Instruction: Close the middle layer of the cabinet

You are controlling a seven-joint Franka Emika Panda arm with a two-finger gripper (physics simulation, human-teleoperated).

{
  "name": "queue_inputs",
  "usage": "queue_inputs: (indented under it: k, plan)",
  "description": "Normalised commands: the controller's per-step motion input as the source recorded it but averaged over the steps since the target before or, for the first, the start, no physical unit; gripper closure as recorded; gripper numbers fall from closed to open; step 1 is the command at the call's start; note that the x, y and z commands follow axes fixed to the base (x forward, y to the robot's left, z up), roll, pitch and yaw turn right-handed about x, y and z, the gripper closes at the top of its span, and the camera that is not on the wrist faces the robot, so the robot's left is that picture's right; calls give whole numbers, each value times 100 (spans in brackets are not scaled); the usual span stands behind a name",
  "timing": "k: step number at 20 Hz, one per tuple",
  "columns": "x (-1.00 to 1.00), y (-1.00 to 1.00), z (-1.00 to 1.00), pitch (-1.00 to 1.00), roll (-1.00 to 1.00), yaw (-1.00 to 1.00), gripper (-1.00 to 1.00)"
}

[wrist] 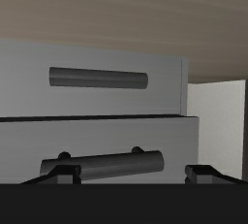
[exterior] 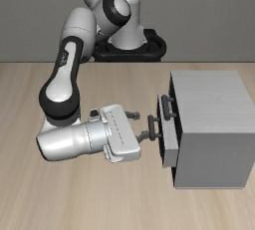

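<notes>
One cabinet (exterior: 214, 124) stands at the exterior view's right, front face toward the arm. Middle drawer (wrist: 97, 136) sits proud of the upper drawer (wrist: 92, 78), so judged part open. Its handle (wrist: 102, 166) lies straight ahead of the gripper (wrist: 134, 175), very near, long axis level and running across the finger gap. Fingers (wrist: 208, 173) apart, holding nothing; contact with the handle cannot be told. Next move, judged: push straight ahead, toward the exterior view's right, until the fronts sit flush
</notes>
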Motion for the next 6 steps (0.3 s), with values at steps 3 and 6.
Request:
queue_inputs:
  k: [3,6]
  plan:
    - [0,100,0,0,0,0,-100]
    - [0,100,0,0,0,0,-100]
